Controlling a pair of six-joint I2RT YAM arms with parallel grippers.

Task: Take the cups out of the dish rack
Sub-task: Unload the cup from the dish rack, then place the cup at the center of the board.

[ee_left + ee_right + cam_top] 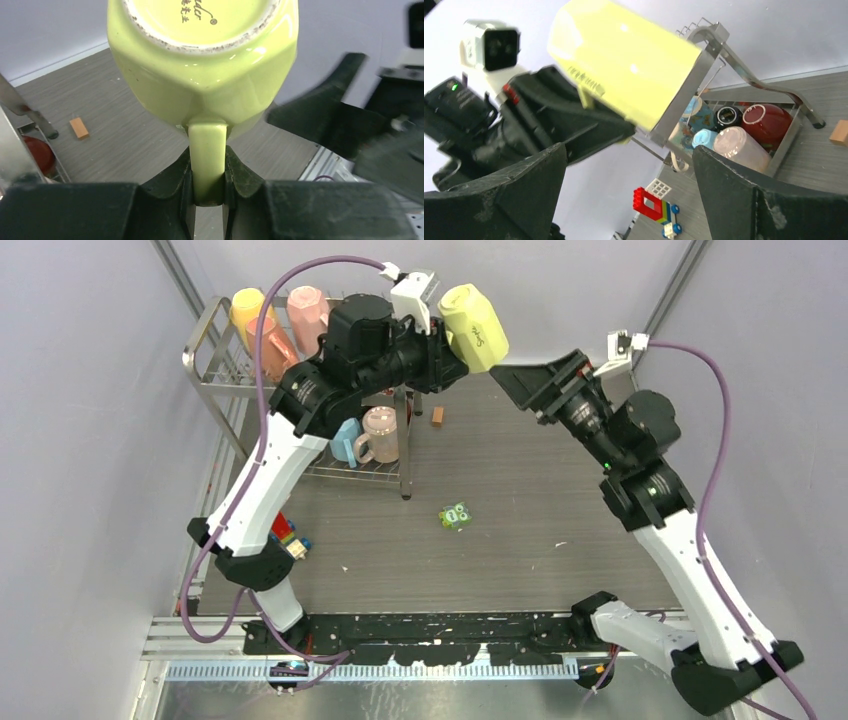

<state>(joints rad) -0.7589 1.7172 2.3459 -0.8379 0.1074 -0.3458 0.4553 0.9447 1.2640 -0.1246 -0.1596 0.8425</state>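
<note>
A lime cup (473, 328) hangs in the air over the far middle of the tabletop (520, 510), to the right of the dish rack (205, 355) and clear of it. The left claw (207, 192) is clamped on the cup's thin handle (207, 150) alone. The cup's body juts out past the fingers, with its base turned toward the left wrist camera. The right claw (522, 380) is spread wide and holds nothing. Its tips sit just beside the cup; whether they touch it cannot be told.

The main risk is a drop. A pinch on a glazed handle probably lets the heavy body swivel or slide, and a fall from this height could chip or break the cup. If the right claw closes off-centre on the smooth wall, it may knock the cup loose. If the left claw lets go too early, the cup falls. The two arms are also close enough to bump.

More cups (308, 310) sit in the rack.
</note>
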